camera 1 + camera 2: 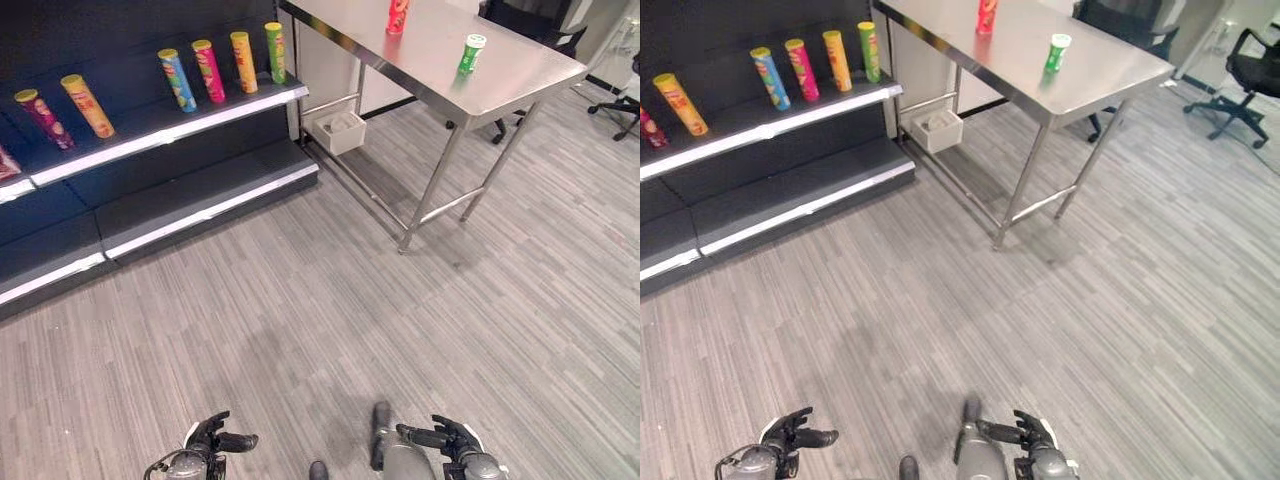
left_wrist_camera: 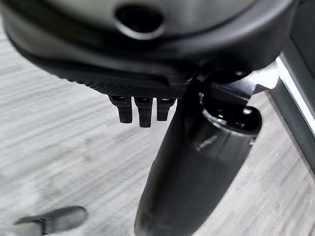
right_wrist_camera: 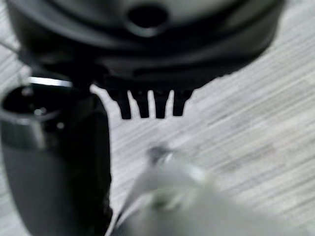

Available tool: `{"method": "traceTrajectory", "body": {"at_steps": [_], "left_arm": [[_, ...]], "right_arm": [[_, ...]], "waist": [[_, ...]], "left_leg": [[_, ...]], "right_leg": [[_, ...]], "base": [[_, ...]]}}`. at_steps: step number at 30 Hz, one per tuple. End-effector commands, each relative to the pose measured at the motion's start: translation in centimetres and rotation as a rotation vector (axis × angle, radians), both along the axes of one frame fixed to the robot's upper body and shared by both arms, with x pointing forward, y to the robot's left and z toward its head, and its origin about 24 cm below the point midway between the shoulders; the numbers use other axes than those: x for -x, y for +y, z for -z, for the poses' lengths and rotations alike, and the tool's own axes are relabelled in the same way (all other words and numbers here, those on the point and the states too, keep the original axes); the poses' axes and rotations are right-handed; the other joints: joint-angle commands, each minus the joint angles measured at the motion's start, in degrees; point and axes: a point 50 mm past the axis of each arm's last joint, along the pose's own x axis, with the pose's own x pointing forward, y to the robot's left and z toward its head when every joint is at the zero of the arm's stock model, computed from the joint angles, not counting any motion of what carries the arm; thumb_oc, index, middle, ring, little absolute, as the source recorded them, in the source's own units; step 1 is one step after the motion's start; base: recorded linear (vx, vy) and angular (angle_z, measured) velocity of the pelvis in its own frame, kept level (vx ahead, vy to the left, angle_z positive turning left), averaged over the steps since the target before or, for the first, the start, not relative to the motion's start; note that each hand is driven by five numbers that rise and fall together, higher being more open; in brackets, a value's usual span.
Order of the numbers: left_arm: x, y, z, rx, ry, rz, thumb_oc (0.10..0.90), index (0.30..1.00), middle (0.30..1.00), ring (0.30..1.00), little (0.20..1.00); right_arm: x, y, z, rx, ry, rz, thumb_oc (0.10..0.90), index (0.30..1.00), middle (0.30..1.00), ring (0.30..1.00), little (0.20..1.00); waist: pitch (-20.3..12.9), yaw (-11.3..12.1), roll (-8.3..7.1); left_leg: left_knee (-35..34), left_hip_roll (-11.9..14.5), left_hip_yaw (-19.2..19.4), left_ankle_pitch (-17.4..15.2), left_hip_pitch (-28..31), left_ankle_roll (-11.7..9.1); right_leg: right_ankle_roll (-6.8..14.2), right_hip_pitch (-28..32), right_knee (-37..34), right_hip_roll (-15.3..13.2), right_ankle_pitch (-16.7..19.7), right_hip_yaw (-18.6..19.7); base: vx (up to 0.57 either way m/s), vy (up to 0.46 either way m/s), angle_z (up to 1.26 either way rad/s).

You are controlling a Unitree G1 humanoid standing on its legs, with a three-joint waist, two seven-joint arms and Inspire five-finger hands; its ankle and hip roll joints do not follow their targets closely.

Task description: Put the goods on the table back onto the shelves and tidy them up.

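A red can [image 1: 397,15] and a green can with a white lid [image 1: 470,53] stand on the steel table [image 1: 500,85] at the far right. Several colourful tubes stand in a row on the dark upper shelf [image 1: 150,135] at the far left, from a green tube [image 1: 275,52] to a maroon tube [image 1: 43,117]. My left hand [image 1: 215,438] and right hand [image 1: 445,437] hang low over the floor at the near edge, far from table and shelf. Both are open and hold nothing; their fingers [image 2: 140,110] [image 3: 147,105] hang relaxed over bare floor.
The lower shelf [image 1: 200,200] holds nothing. A white box [image 1: 340,130] sits on the floor under the table's left end. Office chairs [image 1: 625,100] [image 1: 1240,70] stand beyond the table at the right. Grey striped floor lies between me, the shelves and the table.
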Motion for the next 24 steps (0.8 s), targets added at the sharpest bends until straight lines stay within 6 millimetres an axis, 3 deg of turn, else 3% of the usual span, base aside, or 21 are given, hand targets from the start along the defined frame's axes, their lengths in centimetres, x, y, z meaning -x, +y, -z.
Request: {"method": "traceTrajectory", "body": {"at_steps": [1, 4, 6, 7, 8, 11, 12, 13, 14, 15, 16, 17, 20, 21, 22, 24], "left_arm": [[-3.9, -1.0, -1.9, -0.027, -0.157, 0.098, 0.8, 0.9, 0.9, 0.9, 0.9], [-3.8, -1.3, -1.9, -0.017, -0.17, 0.088, 0.8, 0.9, 0.9, 0.9, 0.9], [-3.7, -2.1, -1.8, 0.02, -0.188, 0.067, 0.8, 0.9, 0.9, 0.9, 0.9], [-3.6, -2.4, -1.7, 0.041, -0.19, 0.048, 0.8, 0.9, 0.9, 0.9, 0.9], [-3.6, -2.4, -1.7, 0.041, -0.19, 0.048, 0.8, 0.9, 0.9, 0.9, 0.9], [-3.1, -2.7, -1.3, 0.057, -0.17, 0.041, 0.8, 0.9, 0.9, 0.9, 0.9], [-3.1, -2.6, -1.3, 0.057, -0.17, 0.041, 0.8, 0.9, 0.9, 0.9, 0.9], [-2.9, -2.7, -1.2, 0.07, -0.166, 0.025, 0.8, 0.9, 0.9, 0.9, 0.9], [-2.9, -2.8, -1.2, 0.078, -0.168, 0.018, 0.8, 0.9, 0.9, 0.9, 0.9], [-2.9, -2.8, -1.2, 0.079, -0.168, 0.018, 0.8, 0.9, 0.9, 0.9, 0.9], [-2.7, -2.9, -1.0, 0.075, -0.156, 0.012, 0.8, 0.9, 0.9, 0.9, 0.9], [-2.4, -3.1, -0.7, 0.087, -0.139, 0.005, 0.8, 0.9, 0.9, 0.9, 0.9], [-1.3, -3.2, -0.1, 0.09, -0.095, 0.001, 0.8, 0.9, 0.9, 0.9, 0.9], [-1.3, -3.2, -0.1, 0.09, -0.095, 0.001, 0.8, 0.9, 0.9, 0.9, 0.9], [-0.5, -3.2, 0.3, 0.089, -0.064, 0.0, 0.8, 0.9, 0.9, 0.9, 0.9], [0.3, -3.1, 0.7, 0.094, -0.039, -0.022, 0.8, 0.9, 0.9, 0.9, 0.9]], "right_arm": [[0.4, -2.9, -0.7, 0.102, 0.01, 0.004, 0.8, 0.9, 0.9, 0.9, 0.9], [0.8, -3.1, -0.6, 0.109, 0.016, -0.002, 0.8, 0.9, 0.9, 0.9, 0.9], [0.8, -3.6, -0.8, 0.121, 0.01, -0.001, 0.8, 0.9, 0.9, 0.9, 0.9], [0.4, -3.8, -1.1, 0.134, -0.006, -0.011, 0.8, 0.9, 0.9, 0.9, 0.9], [0.4, -3.8, -1.1, 0.134, -0.006, -0.011, 0.8, 0.9, 0.9, 0.9, 0.9], [-0.1, -3.9, -1.4, 0.139, -0.023, -0.026, 0.8, 0.9, 0.9, 0.9, 0.9], [-0.1, -3.8, -1.4, 0.138, -0.023, -0.026, 0.8, 0.9, 0.9, 0.9, 0.9], [-0.6, -3.9, -1.6, 0.14, -0.043, -0.033, 0.8, 0.9, 0.9, 0.9, 0.9], [-0.8, -3.9, -1.7, 0.145, -0.048, -0.032, 0.8, 0.9, 0.9, 0.9, 0.9], [-0.8, -3.9, -1.7, 0.145, -0.049, -0.032, 0.8, 0.9, 0.9, 0.9, 0.9], [-0.9, -4.0, -1.8, 0.15, -0.052, -0.027, 0.8, 0.9, 0.9, 0.9, 0.9], [-1.0, -4.1, -1.8, 0.157, -0.048, -0.024, 0.8, 0.9, 0.9, 0.9, 0.9], [-1.3, -4.0, -1.9, 0.156, -0.057, -0.036, 0.8, 0.9, 0.9, 0.9, 0.9], [-1.3, -4.0, -1.9, 0.156, -0.057, -0.036, 0.8, 0.9, 0.9, 0.9, 0.9], [-1.3, -4.0, -2.0, 0.16, -0.059, -0.046, 0.8, 0.9, 0.9, 0.9, 0.9], [-1.3, -3.8, -1.9, 0.163, -0.059, -0.058, 0.8, 0.9, 0.9, 0.9, 0.9]], "waist": [[0.69, -1.94, 0.75], [-0.41, -1.97, 0.58], [-1.61, -2.41, 1.58], [-2.24, -2.39, 2.17], [-2.25, -2.43, 2.22], [-2.23, -1.88, 2.57], [-2.39, -2.02, 2.37], [-1.29, -1.39, 1.28], [-0.55, -1.18, 0.68], [-0.55, -1.25, 0.8], [0.0, -1.09, 0.15], [0.6, -0.25, -0.29], [0.76, 1.23, -0.84], [0.73, 1.22, -0.86], [0.94, 2.43, -0.59], [0.9, 4.24, 0.64]], "left_leg": [[0.11, 3.95, -3.56, -2.95, 1.94, -4.57], [0.11, 4.83, -3.88, -4.51, 3.58, -4.73], [0.53, 7.77, -4.46, -4.83, 5.19, -5.77], [4.46, 9.1, -4.8, -3.2, 4.24, -6.79], [4.56, 9.15, -4.84, -3.28, 4.17, -6.82], [16.5, 10.78, -4.13, 1.7, 0.38, -9.57], [16.43, 10.57, -4.27, 1.92, 0.14, -9.53], [29.41, 11.03, -3.51, 7.0, -5.19, -10.62], [35.13, 11.62, -2.66, 8.9, -7.94, -10.71], [35.54, 11.75, -2.78, 8.71, -8.18, -10.75], [38.62, 12.63, -1.03, 9.64, -9.89, -10.37], [39.66, 13.94, 1.87, 8.4, -14.14, -9.08], [31.07, 13.73, 4.07, 5.46, -18.56, -7.94], [31.02, 13.7, 4.07, 5.49, -18.56, -7.94], [22.88, 12.9, 3.31, 5.47, -20.51, -7.81], [11.41, 11.58, -1.23, 10.87, -21.38, -8.7]], "right_leg": [[2.1, 5.06, -4.6, 1.02, 5.63, -0.08], [1.02, 6.44, -4.59, 1.07, 7.46, -1.0], [-0.2, 7.7, -2.18, 2.3, 6.71, -0.34], [-1.52, 8.79, -1.45, 3.32, 5.42, -0.22], [-1.55, 8.78, -1.43, 3.35, 5.39, -0.27], [-3.72, 12.88, -1.82, 4.96, 2.22, -0.32], [-3.69, 12.67, -1.8, 4.72, 2.27, -0.38], [-5.44, 16.18, -2.62, 5.01, 0.35, -0.2], [-6.29, 17.55, -2.91, 5.06, -0.52, -0.14], [-6.33, 17.51, -2.91, 5.18, -0.51, -0.24], [-7.0, 18.84, -3.21, 5.01, -1.24, -0.07], [-7.49, 21.09, -3.68, 5.08, -2.74, 0.42], [-6.78, 23.52, -4.24, 4.47, -3.84, 1.22], [-6.78, 23.5, -4.24, 4.45, -3.85, 1.21], [-6.24, 25.16, -4.6, 4.67, -4.83, 1.75], [-5.99, 27.25, -4.6, 6.22, -6.26, 2.91]], "base": [[0.25, -0.094, 0.25], [0.35, -0.17, 0.35], [0.53, -0.32, 0.34], [0.3, -0.195, 0.41], [0.3, -0.204, 0.27], [0.21, -0.173, -0.17], [0.22, -0.273, -0.15], [0.2, -0.276, -0.18], [0.2, -0.275, 0.04], [0.12, -0.159, 0.18], [0.2, -0.17, 0.15], [0.29, -0.194, 0.02], [0.24, -0.05, -0.03], [0.24, 0.032, -0.17], [0.28, 0.044, -0.24], [0.36, 0.05, -0.2]]}}
